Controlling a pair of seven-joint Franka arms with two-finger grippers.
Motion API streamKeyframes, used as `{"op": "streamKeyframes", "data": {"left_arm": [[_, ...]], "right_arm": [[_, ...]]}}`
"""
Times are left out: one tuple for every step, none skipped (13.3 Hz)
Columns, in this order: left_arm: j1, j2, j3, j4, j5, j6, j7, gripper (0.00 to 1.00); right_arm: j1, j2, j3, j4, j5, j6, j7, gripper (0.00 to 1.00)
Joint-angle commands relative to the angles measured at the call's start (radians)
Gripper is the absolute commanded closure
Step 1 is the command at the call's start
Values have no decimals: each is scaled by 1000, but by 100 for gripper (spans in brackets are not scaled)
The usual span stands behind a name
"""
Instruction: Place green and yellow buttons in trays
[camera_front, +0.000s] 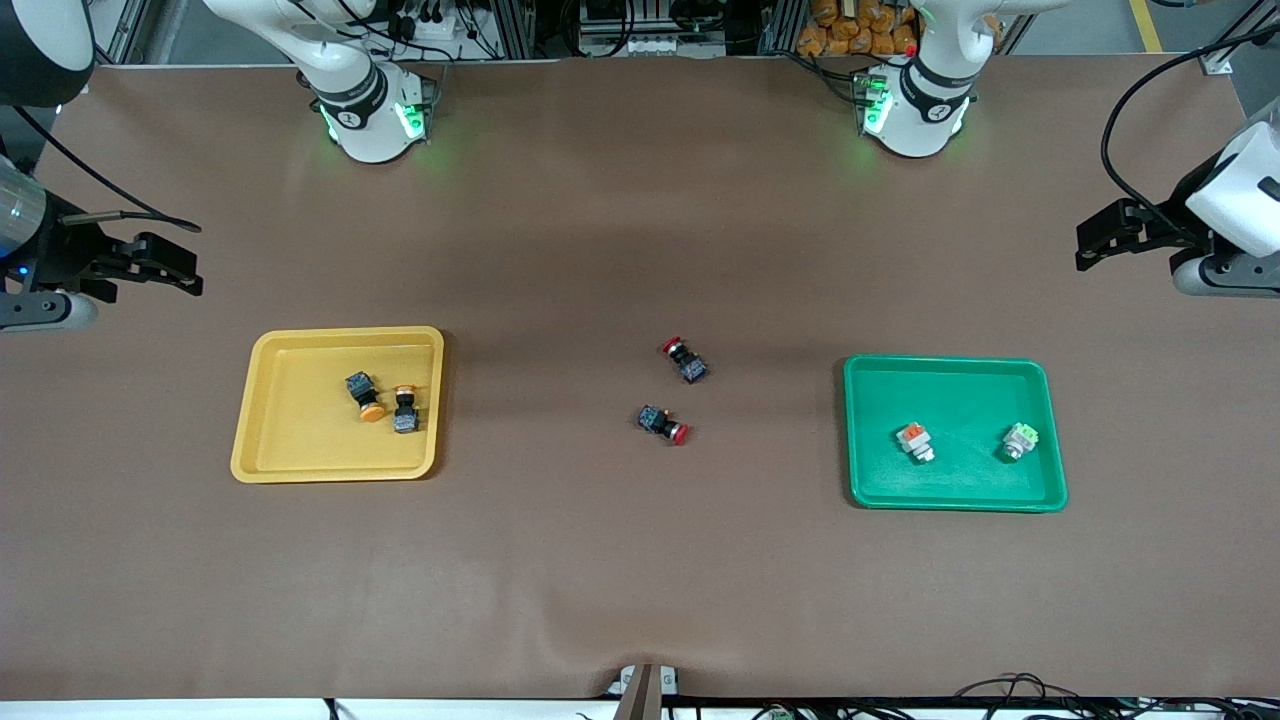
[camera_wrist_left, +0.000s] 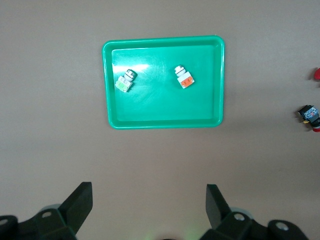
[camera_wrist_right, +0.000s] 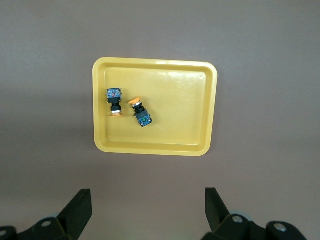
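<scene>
While both arms wait at the tabletop (camera_front: 600, 580) ends with wide bare room between, right gripper (camera_wrist_right: 145, 207) and left gripper (camera_wrist_left: 147, 205) (each spread apart) hang well apart from yellow tray (camera_front: 290, 440) holding two yellow-capped buttons (camera_front: 385, 400) and green tray (camera_front: 950, 495) holding two white-bodied buttons (camera_front: 965, 441)

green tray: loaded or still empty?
Loaded. The green tray holds two white-bodied buttons, one orange-faced and one pale-green-faced, both lying apart inside its rim.
</scene>
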Motion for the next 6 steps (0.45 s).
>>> {"op": "streamKeyframes", "data": {"left_arm": [[5,-5,-6,5,-7,1,-11,0],[5,-5,-6,5,-7,1,-11,0],[5,-5,-6,5,-7,1,-11,0],[5,-5,-6,5,-7,1,-9,0],[5,-5,-6,5,-7,1,-11,0],[5,-5,-6,5,-7,1,-11,0]], "right_arm": [[-21,-29,21,-26,14,-2,2,0],[-17,-29,20,-26,14,-4,3,0],[-15,-29,20,-26,14,-4,3,0],[-11,-29,18,-26,14,-4,3,0],[-8,-29,17,-26,14,-4,3,0],[-8,-30,17,-26,14,-2,3,0]]}}
